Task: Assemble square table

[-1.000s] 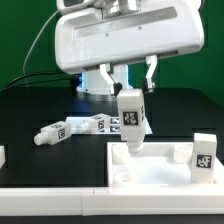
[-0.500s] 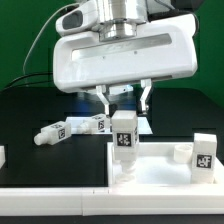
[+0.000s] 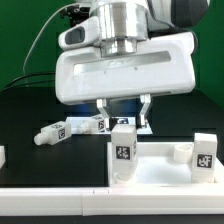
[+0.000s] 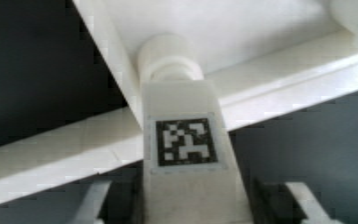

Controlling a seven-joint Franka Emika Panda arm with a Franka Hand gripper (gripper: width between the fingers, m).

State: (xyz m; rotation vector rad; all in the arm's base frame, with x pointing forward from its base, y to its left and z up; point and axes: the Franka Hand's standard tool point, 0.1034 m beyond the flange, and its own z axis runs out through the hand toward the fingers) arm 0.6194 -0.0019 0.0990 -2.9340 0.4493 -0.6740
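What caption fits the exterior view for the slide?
End effector gripping a leg standing upright on the panel's corner; a loose leg lies on the black table.

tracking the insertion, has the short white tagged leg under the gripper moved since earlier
Yes: the short white leg came down to the large white square plastic panel, tilt gone, now upright.
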